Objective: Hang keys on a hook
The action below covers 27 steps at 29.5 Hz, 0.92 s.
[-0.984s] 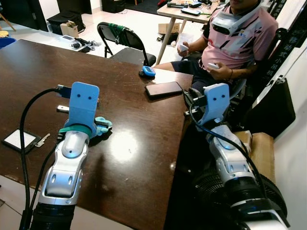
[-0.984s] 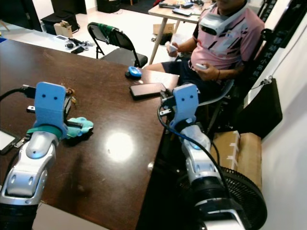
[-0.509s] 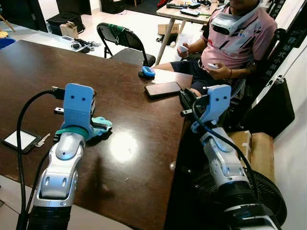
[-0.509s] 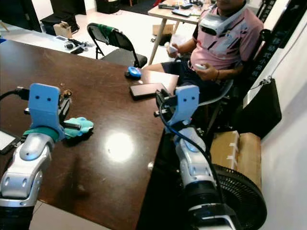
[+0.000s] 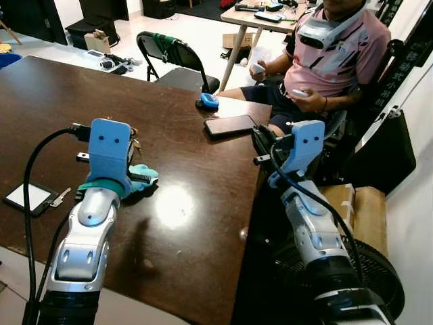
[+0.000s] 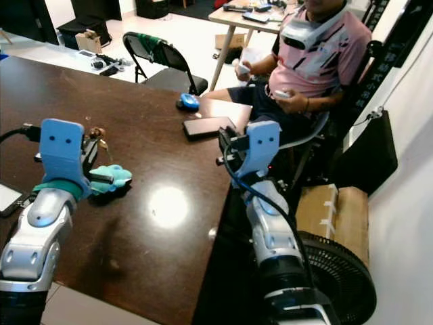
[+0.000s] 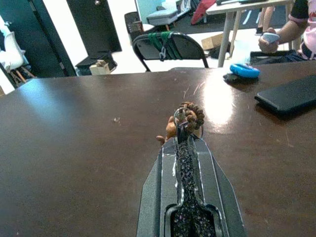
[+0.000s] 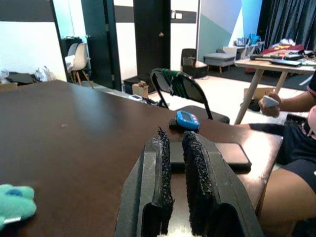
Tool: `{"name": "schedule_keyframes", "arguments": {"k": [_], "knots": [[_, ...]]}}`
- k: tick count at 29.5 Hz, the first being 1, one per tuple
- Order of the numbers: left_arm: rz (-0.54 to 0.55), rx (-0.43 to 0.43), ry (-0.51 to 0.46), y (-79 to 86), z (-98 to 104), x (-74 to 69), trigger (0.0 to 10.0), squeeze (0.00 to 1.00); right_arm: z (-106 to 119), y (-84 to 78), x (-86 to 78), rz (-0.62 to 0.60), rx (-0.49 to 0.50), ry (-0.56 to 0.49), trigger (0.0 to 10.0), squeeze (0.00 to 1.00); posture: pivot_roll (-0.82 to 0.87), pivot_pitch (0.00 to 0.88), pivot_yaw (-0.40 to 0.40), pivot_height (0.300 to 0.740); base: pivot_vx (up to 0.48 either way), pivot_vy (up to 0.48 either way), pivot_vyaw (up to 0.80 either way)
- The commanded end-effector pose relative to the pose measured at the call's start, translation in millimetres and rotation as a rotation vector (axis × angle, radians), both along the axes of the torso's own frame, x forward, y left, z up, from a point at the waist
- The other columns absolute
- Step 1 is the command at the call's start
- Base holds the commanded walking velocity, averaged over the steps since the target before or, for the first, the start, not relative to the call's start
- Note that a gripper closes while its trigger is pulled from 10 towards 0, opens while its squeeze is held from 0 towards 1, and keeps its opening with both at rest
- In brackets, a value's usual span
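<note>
Two fingers of our left gripper (image 7: 185, 129) pinch the keys (image 7: 187, 116) by their beaded ring above the brown table (image 5: 196, 169). At 3 o'clock, our right gripper (image 8: 176, 140) hangs nearly closed, empty, near a black phone (image 5: 231, 126).

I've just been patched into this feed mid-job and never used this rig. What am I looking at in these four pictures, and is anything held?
The two wide pictures come from the robot's head, looking down over a dark wooden table. The silver arms with blue blocks are its own. The other two pictures look along each hand's black fingers.

The left hand is shut on a bunch of keys with a brown bead ring, above the table. The right hand, nearly shut and holding nothing, hovers by the table's edge.

On the table lie a teal soft toy, a black phone, a small blue device and a small tablet. A person sits beyond, near a folding chair.
</note>
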<state>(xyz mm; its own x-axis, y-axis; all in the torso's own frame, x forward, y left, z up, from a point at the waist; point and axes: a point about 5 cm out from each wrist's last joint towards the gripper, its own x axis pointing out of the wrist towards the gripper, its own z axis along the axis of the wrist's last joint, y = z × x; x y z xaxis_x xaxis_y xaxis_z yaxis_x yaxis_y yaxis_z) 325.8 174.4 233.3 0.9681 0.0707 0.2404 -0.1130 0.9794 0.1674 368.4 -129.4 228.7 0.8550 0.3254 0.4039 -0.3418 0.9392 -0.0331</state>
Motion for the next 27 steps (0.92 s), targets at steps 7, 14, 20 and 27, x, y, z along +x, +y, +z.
{"name": "schedule_keyframes", "arguments": {"k": [7, 14, 20, 27], "knots": [[0.009, 0.008, 0.01, 3.8, -3.7, 0.2, 10.0, 0.0, -2.9, -3.2, -0.7, -0.011, 0.005, 0.012, 10.0, 0.0, 0.11, 0.102, 0.05, 0.74, -0.403, 0.0, 0.0], [0.007, 0.01, 0.008, 3.7, -3.7, 0.5, 10.0, 0.0, -2.4, -3.0, -0.4, -0.012, 0.007, 0.01, 10.0, 0.0, 0.11, 0.104, 0.049, 0.74, -0.381, 0.0, 0.0], [-0.024, 0.004, -0.002, 0.5, -2.3, 0.1, 10.0, 0.0, -2.3, -2.8, -0.2, -0.012, 0.006, 0.011, 10.0, 0.0, 0.11, 0.104, 0.049, 0.74, -0.062, 0.0, 0.0], [-0.039, 0.039, -0.027, -3.2, -0.3, -1.4, 10.0, 0.0, -2.6, -3.0, -0.2, -0.014, 0.005, 0.012, 10.0, 0.0, 0.11, 0.106, 0.05, 0.74, 0.0, 0.0, 0.0]]}}
